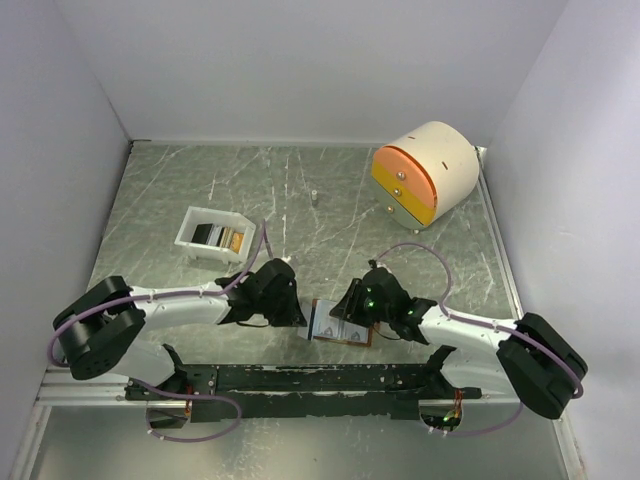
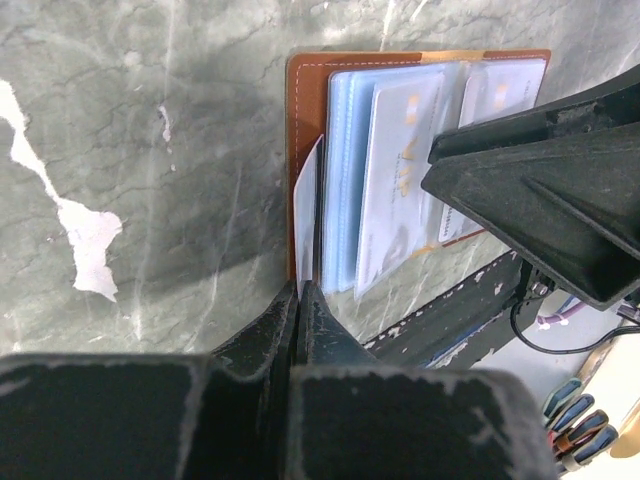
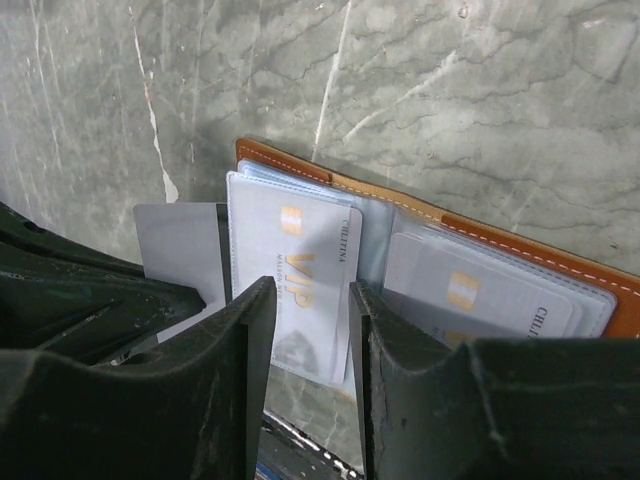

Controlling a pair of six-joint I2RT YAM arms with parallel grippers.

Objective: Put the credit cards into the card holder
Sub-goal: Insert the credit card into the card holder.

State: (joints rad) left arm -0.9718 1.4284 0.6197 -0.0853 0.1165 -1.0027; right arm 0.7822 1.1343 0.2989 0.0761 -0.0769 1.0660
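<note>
The card holder (image 1: 341,327) lies open on the table between my grippers, rust-brown outside with pale blue-grey pockets (image 2: 350,170). A silver VIP credit card (image 3: 300,270) sits in a left pocket, and another silver card (image 3: 480,290) sits in a right pocket. My left gripper (image 2: 303,290) is shut on a silver-grey credit card (image 2: 306,215), held on edge at the holder's left side; this card also shows in the right wrist view (image 3: 180,250). My right gripper (image 3: 310,295) is open, its jaws standing either side of the VIP card's near end, low over the holder.
A small white tray (image 1: 190,240) holding more cards stands at the back left. A cream-and-orange round drawer unit (image 1: 425,172) stands at the back right. A small grey peg (image 1: 314,197) stands mid-table. The black base rail (image 1: 320,378) runs just near the holder.
</note>
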